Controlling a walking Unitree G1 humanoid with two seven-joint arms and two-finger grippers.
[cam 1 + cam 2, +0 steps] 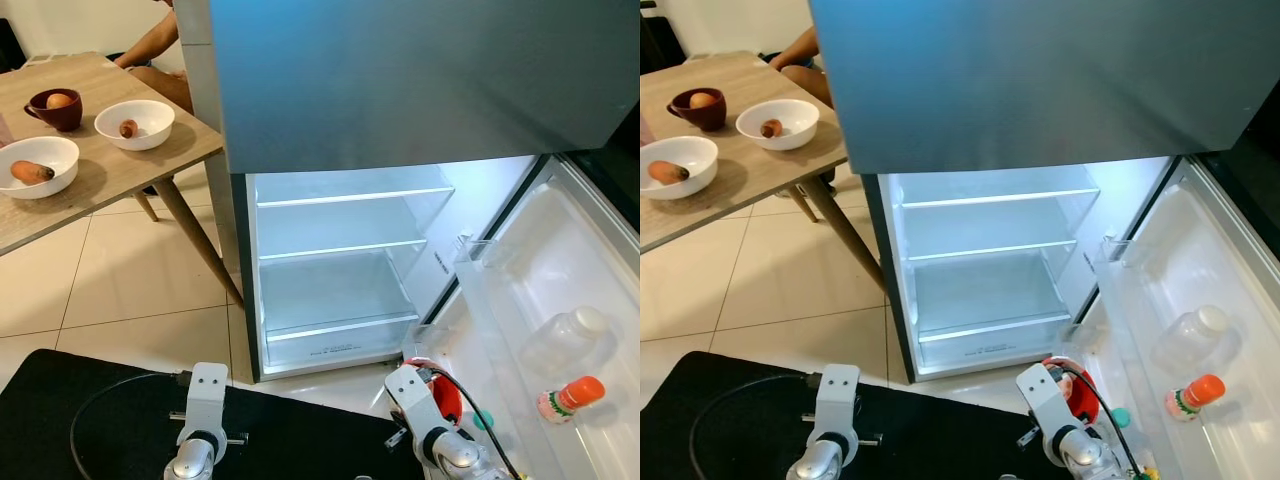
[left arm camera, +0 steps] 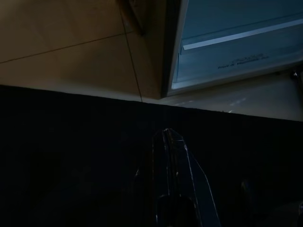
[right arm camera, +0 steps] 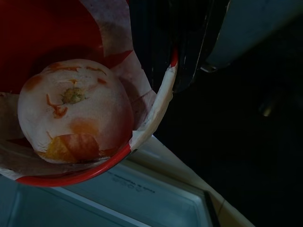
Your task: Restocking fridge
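The fridge [image 1: 340, 245] stands open in front of me, its lit shelves bare. My right gripper [image 3: 182, 61] is low near the open door, shut on the rim of a red bowl [image 1: 447, 398]. The bowl is lined with white paper and holds one pale round fruit with orange patches [image 3: 75, 109]. My left gripper [image 2: 169, 139] hangs idle over a black surface, its fingers together with nothing between them. On the wooden table [image 1: 120, 170] at the left stand two white bowls [image 1: 35, 165] [image 1: 135, 122] and a dark red cup [image 1: 57, 108], each with a piece of food in it.
The open fridge door [image 1: 520, 290] swings out to the right; its lower rack holds a clear bottle [image 1: 565, 335] and an orange-capped bottle [image 1: 570, 398]. A person's arm [image 1: 150, 45] shows behind the table. Table legs [image 1: 195, 235] stand beside the fridge on pale tiles.
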